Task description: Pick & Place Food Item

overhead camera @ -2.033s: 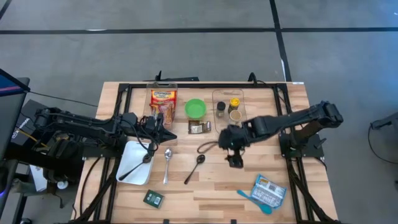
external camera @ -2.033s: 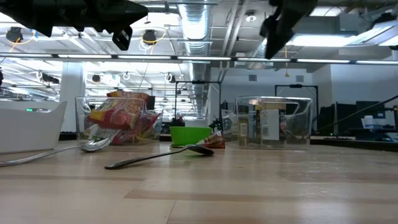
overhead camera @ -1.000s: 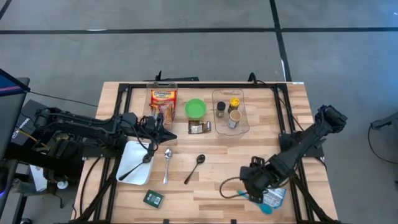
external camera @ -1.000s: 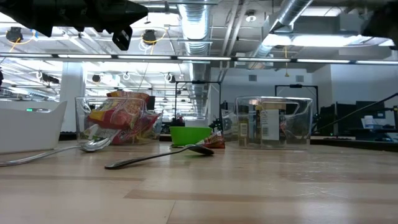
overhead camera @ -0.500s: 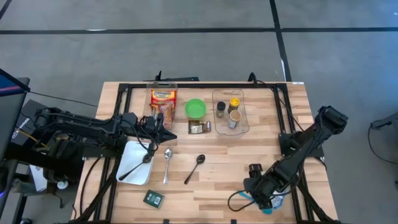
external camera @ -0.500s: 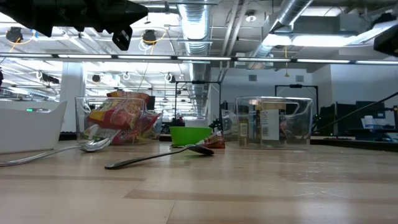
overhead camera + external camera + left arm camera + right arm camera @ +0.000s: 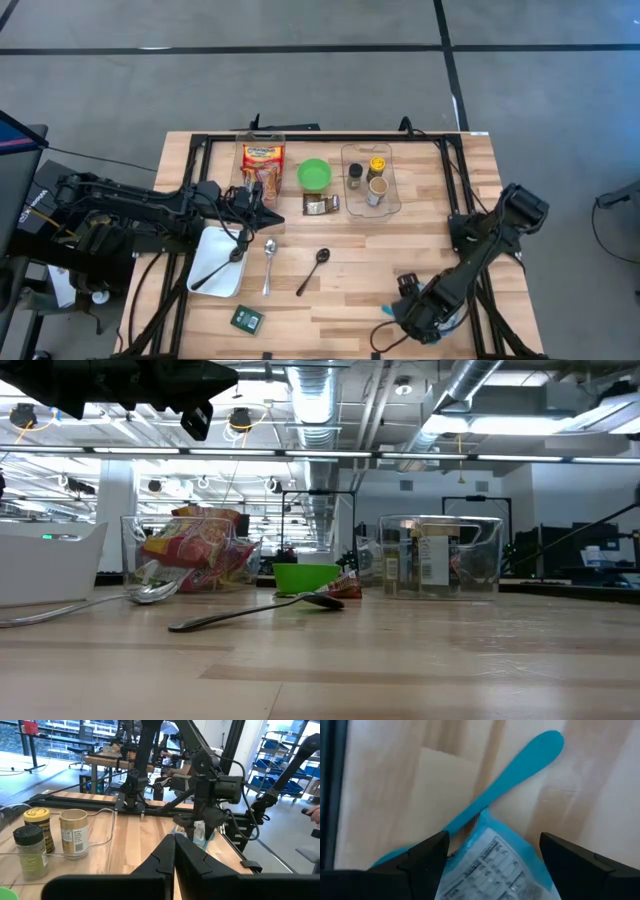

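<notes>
A blue-and-white food packet [image 7: 495,865] lies flat on the table near its near right corner, over a teal plastic spoon [image 7: 520,765]. My right gripper [image 7: 502,860] is open just above it, pointing down, one finger on each side of the packet; in the high view [image 7: 420,317] it covers most of the packet. The left wrist view also shows the packet [image 7: 200,832] under that gripper. My left gripper [image 7: 264,208] is shut and empty, waiting over the white tray's far right corner.
At the far side stand a clear bin with a red snack bag [image 7: 262,160], a green bowl [image 7: 314,175], a clear bin with jars [image 7: 370,178] and a small brown packet [image 7: 320,205]. A white tray [image 7: 210,245], two spoons [image 7: 269,262] [image 7: 313,268] and a small green packet [image 7: 247,319] lie left of the middle.
My right gripper has swung from the table's middle toward the near right corner and come down over the blue packet, fingers pointing down. The packet and the teal spoon have stayed where they were.
</notes>
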`<action>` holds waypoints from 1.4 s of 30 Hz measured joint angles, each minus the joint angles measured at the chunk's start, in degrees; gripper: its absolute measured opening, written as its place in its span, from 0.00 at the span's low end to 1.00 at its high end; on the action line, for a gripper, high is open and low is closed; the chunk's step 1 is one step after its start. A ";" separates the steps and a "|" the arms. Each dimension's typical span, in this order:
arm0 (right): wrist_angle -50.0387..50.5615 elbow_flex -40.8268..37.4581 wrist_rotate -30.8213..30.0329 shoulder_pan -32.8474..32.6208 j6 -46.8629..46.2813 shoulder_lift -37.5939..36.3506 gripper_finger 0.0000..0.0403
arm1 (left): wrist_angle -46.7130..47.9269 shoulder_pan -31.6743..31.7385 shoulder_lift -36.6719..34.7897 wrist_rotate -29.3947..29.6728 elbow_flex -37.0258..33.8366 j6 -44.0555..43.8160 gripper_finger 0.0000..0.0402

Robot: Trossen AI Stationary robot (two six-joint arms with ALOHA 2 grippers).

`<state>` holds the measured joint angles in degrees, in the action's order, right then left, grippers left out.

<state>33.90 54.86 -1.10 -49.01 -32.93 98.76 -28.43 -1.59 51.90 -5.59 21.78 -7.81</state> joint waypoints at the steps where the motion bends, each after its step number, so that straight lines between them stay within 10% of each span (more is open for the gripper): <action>1: -0.26 0.16 0.02 -0.39 0.15 0.21 0.76 | -0.01 0.01 0.00 -0.01 0.00 0.00 0.00; 42: -0.14 0.18 -0.22 -2.26 -0.05 0.63 0.51 | 0.03 0.01 0.00 0.01 0.00 0.00 0.00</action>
<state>33.76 55.05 -1.32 -51.27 -32.97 99.39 -28.40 -1.58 51.90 -5.59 21.78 -7.81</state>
